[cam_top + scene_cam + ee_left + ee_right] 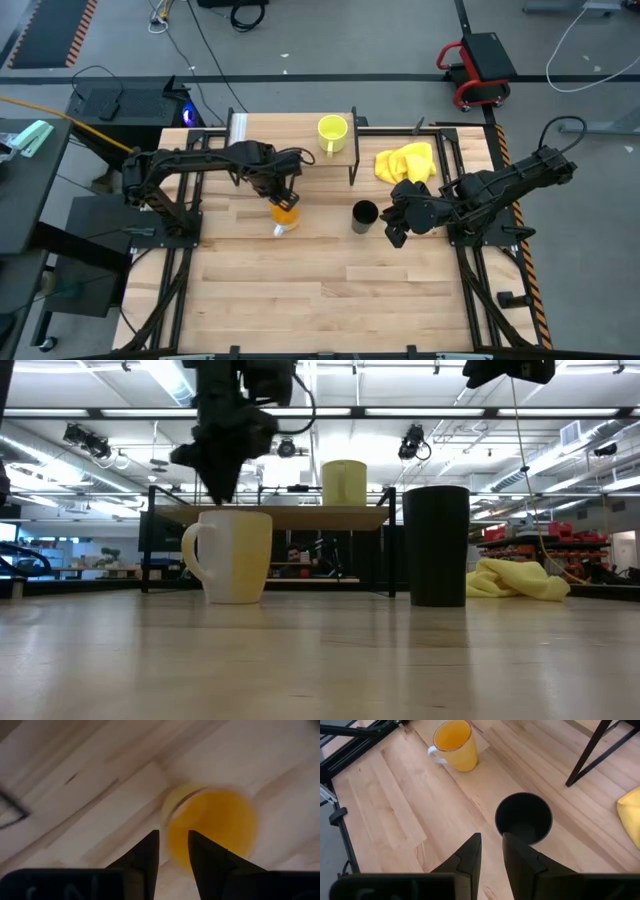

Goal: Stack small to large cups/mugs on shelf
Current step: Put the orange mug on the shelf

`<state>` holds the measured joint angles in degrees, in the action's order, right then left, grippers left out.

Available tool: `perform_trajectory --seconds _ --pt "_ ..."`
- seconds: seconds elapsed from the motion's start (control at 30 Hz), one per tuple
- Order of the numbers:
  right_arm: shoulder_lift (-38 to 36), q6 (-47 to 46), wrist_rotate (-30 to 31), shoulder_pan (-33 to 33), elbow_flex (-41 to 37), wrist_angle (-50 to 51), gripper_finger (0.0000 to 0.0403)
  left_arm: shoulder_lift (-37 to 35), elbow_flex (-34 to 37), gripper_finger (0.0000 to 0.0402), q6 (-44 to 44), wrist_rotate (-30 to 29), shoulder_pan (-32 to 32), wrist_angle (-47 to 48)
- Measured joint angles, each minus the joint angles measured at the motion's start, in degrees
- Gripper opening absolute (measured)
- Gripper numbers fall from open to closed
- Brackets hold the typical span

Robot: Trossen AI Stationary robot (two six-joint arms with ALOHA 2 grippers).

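Note:
The orange-inside mug (287, 212) stands upright on its base on the table, its pale handle toward the near edge. My left gripper (285, 198) hovers just above its rim (236, 512), pointing down, open by a narrow gap (173, 837). One finger is over the orange inside and one is over the rim's edge, with the tips clear of the mug (238, 555). The black cup (365, 214) stands upright to the right of it. My right gripper (394, 228), open, waits beside that cup (523, 817). The yellow-green mug (332, 132) stands on the shelf (300, 517).
A yellow cloth (407, 162) lies crumpled on the table to the right of the shelf (300, 130), behind the black cup (436, 545). The shelf's thin black legs (600, 745) stand close to the cup. Bare tabletop (330, 290) stretches toward the near edge.

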<state>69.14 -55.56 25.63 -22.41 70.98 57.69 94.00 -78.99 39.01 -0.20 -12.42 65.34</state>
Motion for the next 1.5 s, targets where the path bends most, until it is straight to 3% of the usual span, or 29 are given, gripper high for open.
perform_trajectory --seconds 0.27,1.2,1.5 --pt "0.6 -0.4 -0.1 0.0 0.0 -0.2 0.0087 0.0 0.0 0.0112 0.0 -1.1 0.2 3.0" --pt "1.7 -6.5 3.1 -5.9 0.0 -0.9 0.0087 5.2 2.2 0.0128 -0.9 -0.4 1.7 -2.3" --pt "1.7 -6.4 3.2 -5.9 0.0 -1.1 0.0087 5.2 2.6 0.0099 0.8 1.9 3.2 -3.5"
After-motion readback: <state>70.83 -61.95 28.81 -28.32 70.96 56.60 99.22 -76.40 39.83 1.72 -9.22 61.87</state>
